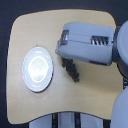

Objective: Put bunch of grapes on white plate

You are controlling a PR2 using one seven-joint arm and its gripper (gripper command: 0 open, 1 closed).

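grapes (72,69) beside white plate (38,68)

A light wooden table (30,30) with rounded corners fills most of the view; around the table's edges lies dark floor (6,70), and below its near edge pale slats (55,122) show

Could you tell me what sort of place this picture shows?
Probably a lab or test bench, not a home: a bare wooden table, a lone white plate beside a bunch of grapes, and a grey robot arm over them.
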